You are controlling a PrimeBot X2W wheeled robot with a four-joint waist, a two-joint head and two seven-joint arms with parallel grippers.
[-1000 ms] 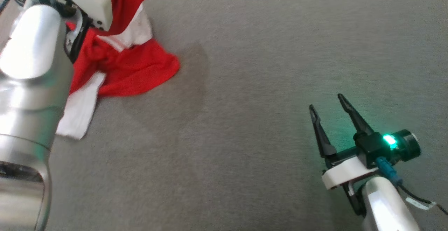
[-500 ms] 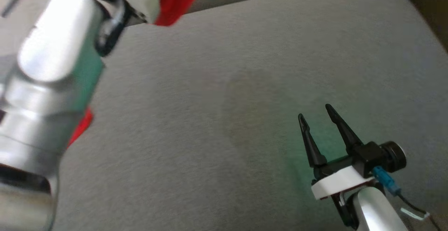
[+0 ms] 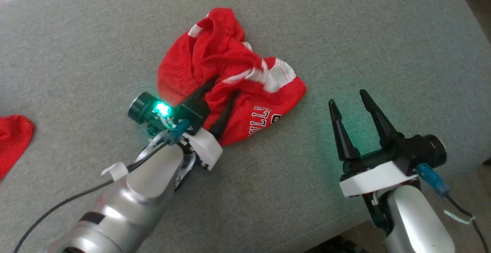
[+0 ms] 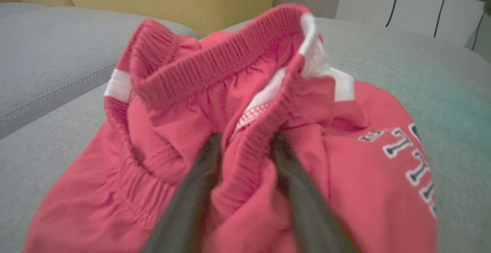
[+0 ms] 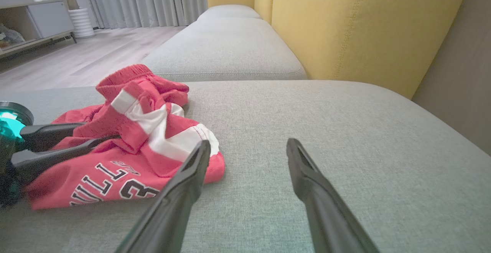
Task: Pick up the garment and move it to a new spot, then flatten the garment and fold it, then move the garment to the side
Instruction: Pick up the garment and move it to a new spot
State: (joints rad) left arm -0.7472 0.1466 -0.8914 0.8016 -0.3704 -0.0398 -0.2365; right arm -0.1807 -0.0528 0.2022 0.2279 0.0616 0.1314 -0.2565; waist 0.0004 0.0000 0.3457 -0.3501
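The garment (image 3: 230, 65), red shorts with white stripes and lettering, lies in a crumpled heap on the grey sofa cushion (image 3: 345, 34). My left gripper (image 3: 224, 86) rests on its near side. Its fingers stand apart, straddling a raised fold of the elastic waistband. The left wrist view shows that fold of the garment (image 4: 172, 130) between the two dark fingers of the left gripper (image 4: 246, 140). My right gripper (image 3: 346, 97) is open and empty, hovering over bare cushion to the right of the heap. In the right wrist view the garment (image 5: 126, 161) is left of the right gripper (image 5: 248, 143).
A second piece of red cloth (image 3: 13, 138) lies at the left edge of the cushion. The yellow backrest (image 5: 345, 23) rises behind the seat. The cushion's front edge (image 3: 345, 222) runs close by my right arm, and wooden floor (image 5: 96, 53) lies beyond the sofa.
The camera has swung. The garment hung from my raised, shut left gripper; now it lies heaped on the cushion with the left gripper lowered and its fingers parted. The right gripper stays open.
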